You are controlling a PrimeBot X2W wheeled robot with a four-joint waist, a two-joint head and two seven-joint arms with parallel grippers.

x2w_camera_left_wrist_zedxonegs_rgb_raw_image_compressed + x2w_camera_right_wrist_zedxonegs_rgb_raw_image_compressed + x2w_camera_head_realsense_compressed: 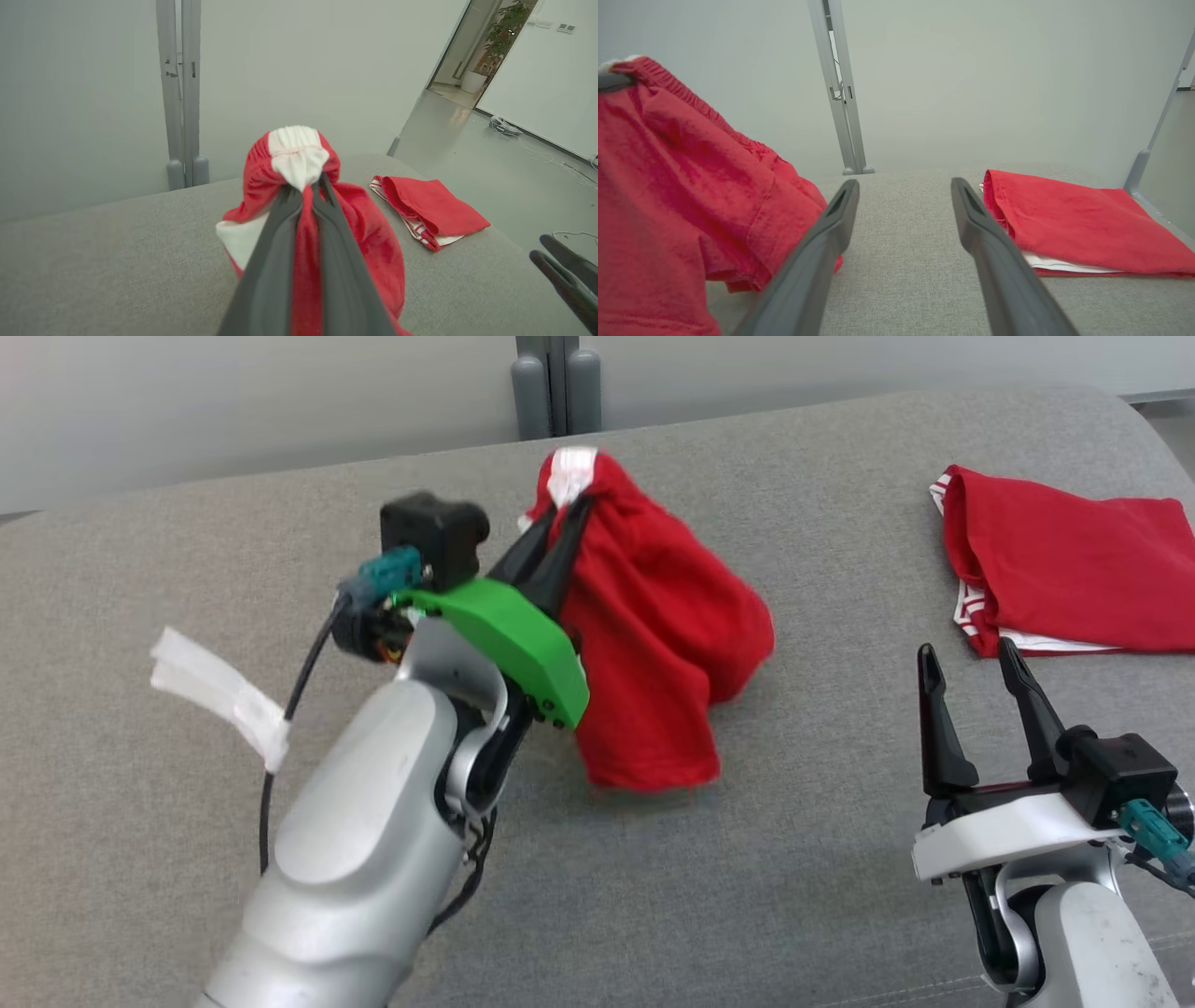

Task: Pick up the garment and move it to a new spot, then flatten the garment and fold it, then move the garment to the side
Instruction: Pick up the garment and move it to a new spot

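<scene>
Our left claw (560,509) pinches the garment (663,644) by its waistband (571,467) so it hangs loose for carrying, while our right claw (971,663) sits wide and empty at four o'clock.

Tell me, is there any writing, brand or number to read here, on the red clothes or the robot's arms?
No text can be read.
Held garment and folded garment: plain red with white bands, no print.
White tape on the left arm's cable: looks blank.
Wall plates in the left wrist view: too small to read.
Left end effector and right end effector: no label visible.
</scene>
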